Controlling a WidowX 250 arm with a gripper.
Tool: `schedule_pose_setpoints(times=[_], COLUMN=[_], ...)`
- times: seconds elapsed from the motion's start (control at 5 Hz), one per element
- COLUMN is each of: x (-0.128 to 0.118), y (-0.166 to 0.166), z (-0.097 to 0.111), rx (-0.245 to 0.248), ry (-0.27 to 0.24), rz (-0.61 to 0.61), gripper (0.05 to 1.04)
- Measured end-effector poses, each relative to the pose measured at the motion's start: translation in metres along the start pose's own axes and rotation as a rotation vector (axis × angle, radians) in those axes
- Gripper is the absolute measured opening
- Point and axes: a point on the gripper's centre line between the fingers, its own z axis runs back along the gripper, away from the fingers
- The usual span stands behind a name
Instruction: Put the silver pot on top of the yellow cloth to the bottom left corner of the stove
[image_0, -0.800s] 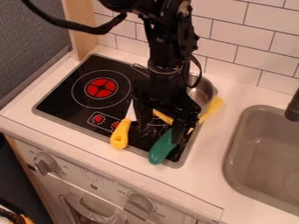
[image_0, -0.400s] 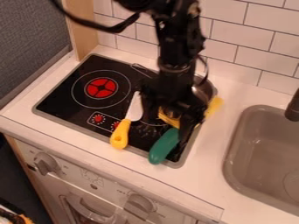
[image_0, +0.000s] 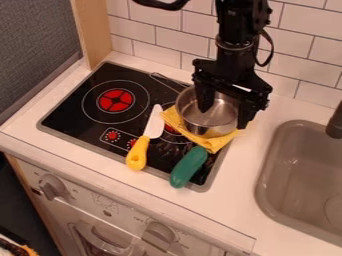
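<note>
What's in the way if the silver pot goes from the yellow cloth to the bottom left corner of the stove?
The toy knife does: its white blade lies flat between the silver pot and that corner of the stove. Lifting the pot over it would probably work.

Black arm, looping black cable.

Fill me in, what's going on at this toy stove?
Robot arm is at the silver pot. Its open gripper straddles the pot's right wall, one finger inside, one outside; can't tell if either touches. Pot sits on the yellow cloth at the right side of the stove, not yet at the bottom left corner. A yellow-handled knife and a green object lie nearer the stove's front edge.
</note>
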Motion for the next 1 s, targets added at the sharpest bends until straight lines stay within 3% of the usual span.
schedule_pose_setpoints(times=[0.2,0.6,0.8,1.0], x=[0.003,-0.001,-0.001,-0.004], y=[0.0,0.0,-0.002,-0.003], z=[-0.023,-0.033,-0.035,-0.022], rx=[0.001,-0.002,-0.015,-0.023], ry=[0.055,0.084,0.084,0.072], rz=[0.0,-0.02,-0.021,-0.06], gripper=[0.937,0.365,0.165,0.087])
